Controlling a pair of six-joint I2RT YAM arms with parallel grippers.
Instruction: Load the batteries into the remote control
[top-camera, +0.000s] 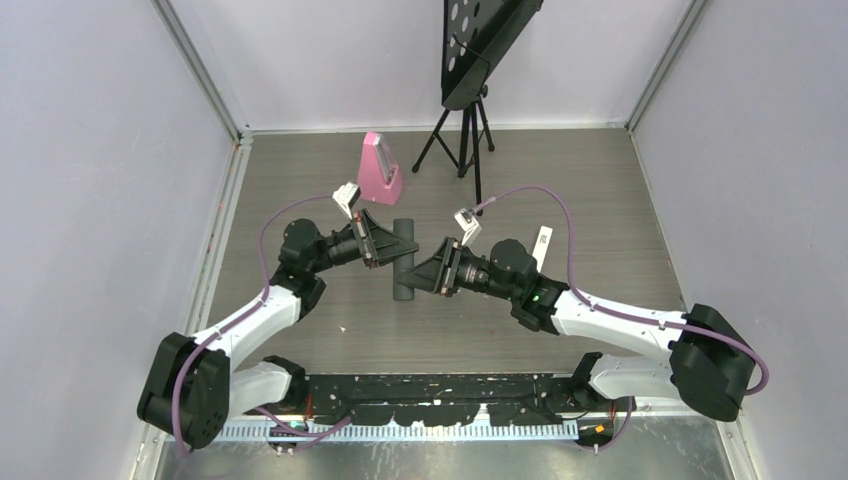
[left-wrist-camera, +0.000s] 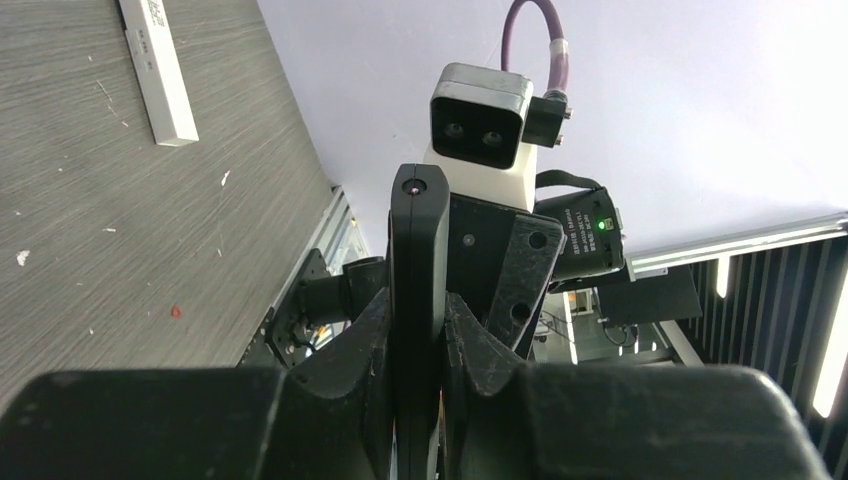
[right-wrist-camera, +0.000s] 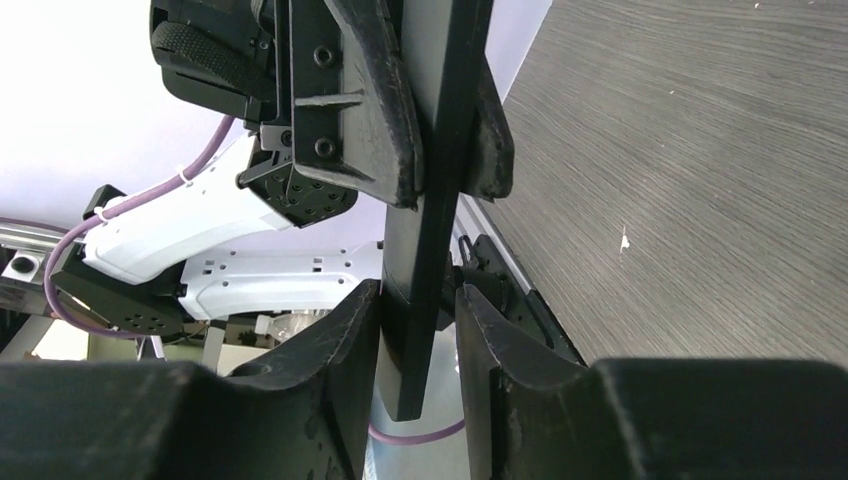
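Grey tabletop (top-camera: 300, 340), walled on three sides, lies open around the central remote control (top-camera: 404, 262). Left fingers (left-wrist-camera: 365, 340) clamp its far part; right fingers (right-wrist-camera: 345, 340) bracket the nearer part, grip unclear.

Pale lilac walls close the left (top-camera: 90, 150), far (top-camera: 330, 60) and right (top-camera: 760, 130) sides, with metal posts (top-camera: 205, 70) at the far corners. The table (top-camera: 420, 340) is grey wood-grain. A black tripod (top-camera: 462, 140) at the far edge carries a perforated panel (top-camera: 485, 40). Light is even.
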